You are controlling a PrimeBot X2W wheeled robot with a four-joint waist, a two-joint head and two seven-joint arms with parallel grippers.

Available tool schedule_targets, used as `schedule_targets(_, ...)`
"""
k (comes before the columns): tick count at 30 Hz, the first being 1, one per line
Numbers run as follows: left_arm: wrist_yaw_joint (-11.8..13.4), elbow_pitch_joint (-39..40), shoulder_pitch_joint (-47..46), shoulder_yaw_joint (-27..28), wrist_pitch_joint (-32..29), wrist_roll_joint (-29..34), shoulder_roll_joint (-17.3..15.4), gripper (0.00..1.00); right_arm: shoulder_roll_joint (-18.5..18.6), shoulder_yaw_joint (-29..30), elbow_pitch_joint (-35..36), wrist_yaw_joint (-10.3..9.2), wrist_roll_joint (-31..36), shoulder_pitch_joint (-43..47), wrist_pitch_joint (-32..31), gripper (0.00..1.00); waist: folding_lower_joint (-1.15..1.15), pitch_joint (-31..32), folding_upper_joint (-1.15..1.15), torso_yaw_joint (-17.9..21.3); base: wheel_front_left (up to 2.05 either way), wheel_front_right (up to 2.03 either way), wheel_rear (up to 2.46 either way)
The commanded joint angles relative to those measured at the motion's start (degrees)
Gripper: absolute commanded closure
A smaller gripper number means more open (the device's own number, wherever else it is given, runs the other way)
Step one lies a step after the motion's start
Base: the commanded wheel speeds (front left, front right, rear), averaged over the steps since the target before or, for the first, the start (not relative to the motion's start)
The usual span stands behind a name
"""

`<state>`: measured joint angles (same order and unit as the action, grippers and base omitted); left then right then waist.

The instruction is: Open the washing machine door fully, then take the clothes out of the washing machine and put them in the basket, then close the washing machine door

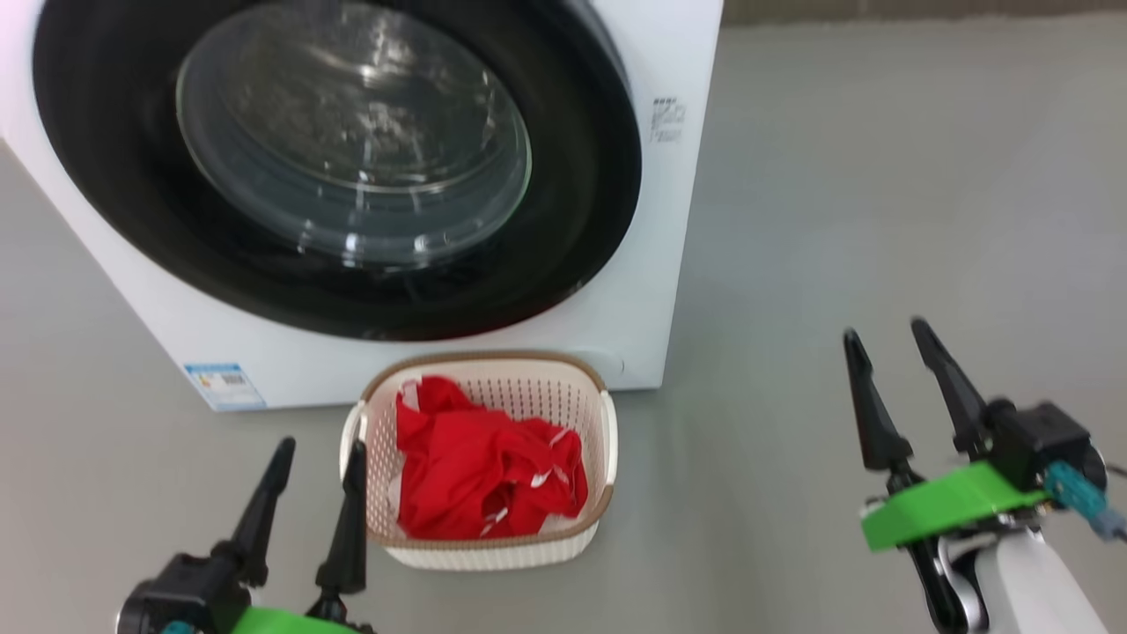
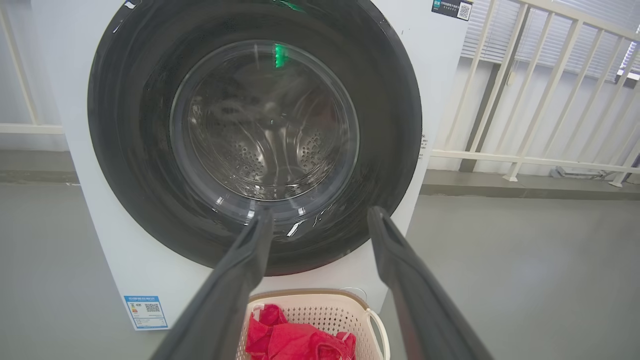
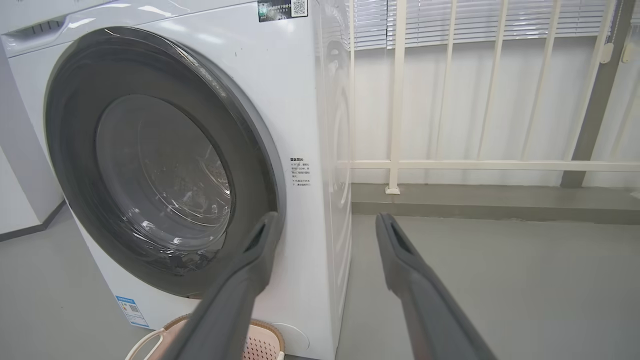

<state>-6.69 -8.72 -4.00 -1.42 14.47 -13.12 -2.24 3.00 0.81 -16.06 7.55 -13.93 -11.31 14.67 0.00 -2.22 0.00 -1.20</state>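
head view: the washing machine door (image 1: 339,167) sits shut against the washing machine (image 1: 638,264), the red clothes (image 1: 480,471) lie in the basket (image 1: 493,552) just before it, and my left gripper (image 1: 320,446) and right gripper (image 1: 885,329) hang spread and empty, so i judge nothing is left.

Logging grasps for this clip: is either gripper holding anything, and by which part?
Nothing. The dark two-fingered left gripper and right gripper both stand open and empty.
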Motion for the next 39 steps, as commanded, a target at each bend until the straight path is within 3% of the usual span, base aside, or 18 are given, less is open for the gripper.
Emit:
schedule_targets(1, -0.4, 1.1, -0.2, 1.7, 0.5, 0.7, -0.7, 0.0, -0.1, -0.8, 2.1, -0.06, 0.6, 0.2, 0.3, 0.0, 0.0, 2.3, 0.0, 0.7, 0.0, 0.0, 0.0)
schedule_targets(15, -0.7, 2.1, 3.9, 3.6, 0.5, 1.3, -1.7, 0.0, -0.1, 0.0, 8.1, -0.06, 1.5, 10.0, 0.3, 0.0, 0.0, 4.8, 0.0, 0.6, 0.0, 0.0, 0.0)
schedule_targets(31, -0.7, 1.2, 5.0, 3.4, 0.5, 3.3, -1.4, 0.0, -0.1, -1.5, 7.7, -0.06, -0.1, 10.9, 0.3, 0.0, 0.0, 5.3, 0.0, 1.0, 0.0, 0.0, 0.0)
schedule_targets(32, -0.4, -0.3, 6.3, 1.6, 0.0, 2.8, -0.7, 1.0, -0.4, 0.1, 6.3, 0.0, -0.2, 12.1, 0.0, 1.0, 0.0, 5.3, 0.0, 1.0, 0.0, 0.0, 0.0)
schedule_targets(39, -0.4, -3.3, 6.8, 1.5, -1.0, 0.6, 0.0, 1.0, -1.1, 0.2, 3.4, 0.0, -2.4, 13.1, -0.6, 1.0, 0.02, 5.2, 0.0, 1.0, 0.0, 0.0, 0.0)
